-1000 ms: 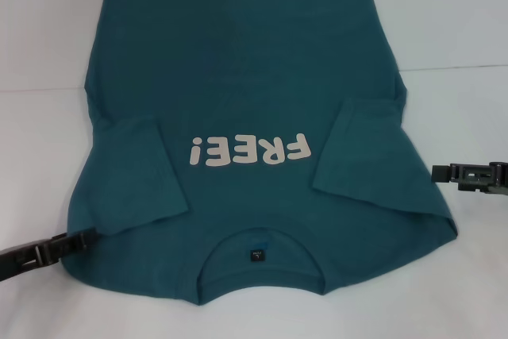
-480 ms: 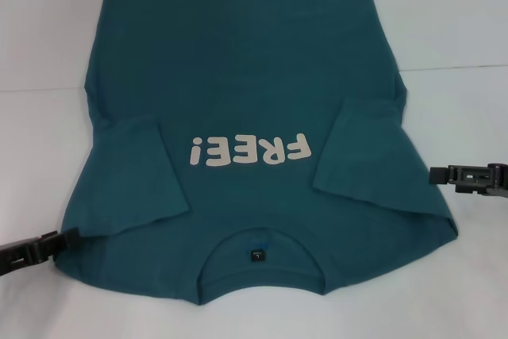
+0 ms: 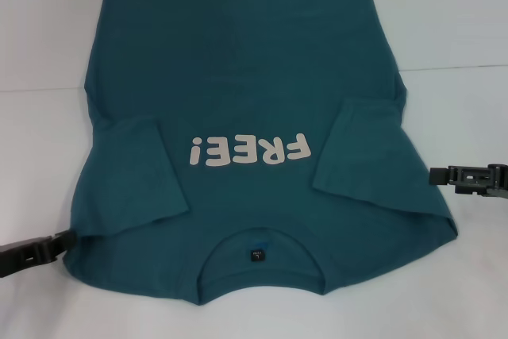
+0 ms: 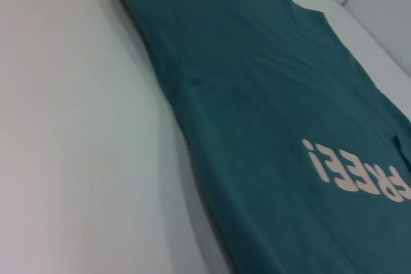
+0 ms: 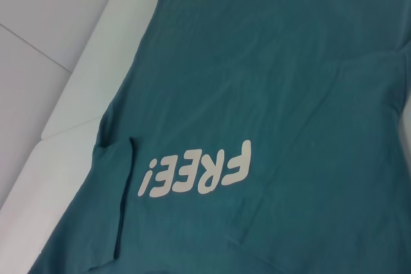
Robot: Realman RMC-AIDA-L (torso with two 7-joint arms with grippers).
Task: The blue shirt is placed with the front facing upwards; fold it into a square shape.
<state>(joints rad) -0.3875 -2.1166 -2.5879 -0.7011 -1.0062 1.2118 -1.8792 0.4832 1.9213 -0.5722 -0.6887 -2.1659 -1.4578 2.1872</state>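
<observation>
Head view: the blue shirt (image 3: 246, 117) lies flat on the white table (image 3: 460, 29), front up, both sleeves folded inward, collar nearest the robot. The left gripper (image 3: 63, 240) sits at the shirt's near left edge, the right gripper (image 3: 436, 175) just beside the right sleeve; whether either is spread or pinched, I cannot tell.

Left wrist view: shirt edge along the table.

Right wrist view: FREE! lettering (image 5: 196, 170), folded sleeve.
</observation>
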